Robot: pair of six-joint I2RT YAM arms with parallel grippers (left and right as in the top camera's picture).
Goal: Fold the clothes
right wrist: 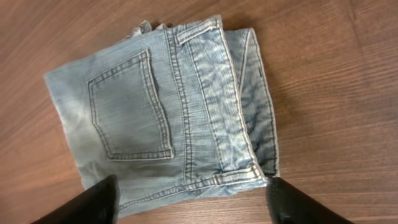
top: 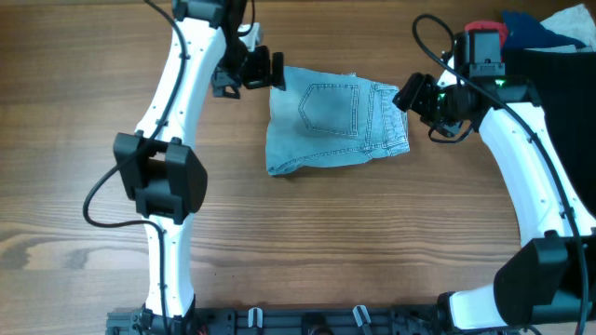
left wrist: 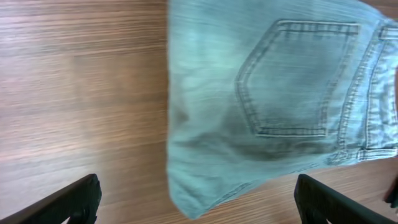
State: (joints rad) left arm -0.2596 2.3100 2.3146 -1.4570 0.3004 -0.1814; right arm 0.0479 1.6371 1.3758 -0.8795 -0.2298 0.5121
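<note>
The light-blue denim shorts [top: 335, 126] lie folded in half on the wooden table, one back pocket facing up and the waistband toward the right. My left gripper [top: 251, 70] is open and empty just off the shorts' upper left corner. In the left wrist view the shorts [left wrist: 273, 106] fill the right half, between the spread fingers [left wrist: 199, 202]. My right gripper [top: 421, 102] is open and empty just off the waistband edge. In the right wrist view the shorts [right wrist: 161, 106] lie flat above the open fingers [right wrist: 193, 202], touching neither.
A pile of dark, blue, red and white clothes [top: 545, 33] sits at the table's far right corner, behind the right arm. Bare wood table [top: 354, 242] spreads in front of the shorts.
</note>
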